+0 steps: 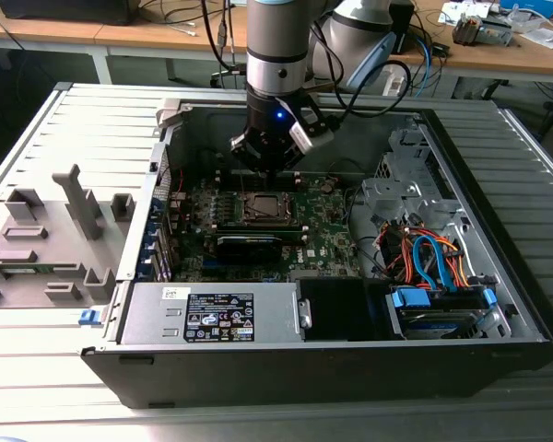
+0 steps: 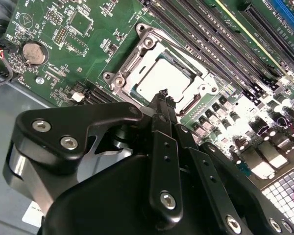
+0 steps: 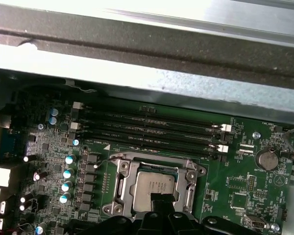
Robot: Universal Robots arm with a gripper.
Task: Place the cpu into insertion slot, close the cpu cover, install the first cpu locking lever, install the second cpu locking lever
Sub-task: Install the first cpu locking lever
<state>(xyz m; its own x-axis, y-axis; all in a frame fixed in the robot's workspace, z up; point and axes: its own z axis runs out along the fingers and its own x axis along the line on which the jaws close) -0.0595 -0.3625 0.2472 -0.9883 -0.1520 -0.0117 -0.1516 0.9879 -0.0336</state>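
Inside the open computer case (image 1: 258,368), over the green motherboard (image 2: 88,29), my gripper (image 2: 162,94) hovers just above the insertion slot (image 2: 118,81); its fingers look pressed together, nothing between them that I can see; the cpu (image 2: 161,81) sits flat in the slot, silver top showing through the cut-out of the cpu cover (image 2: 186,58), which seems to lie down over it; so I judge placing and closing done, and the locking levers now in hand; that work calls for a low, fine approach along the frame's edge; whether either lever is latched I can't tell; the gripper's body hides the socket's near side in both wrist views; tip contact with the chip is unclear too.
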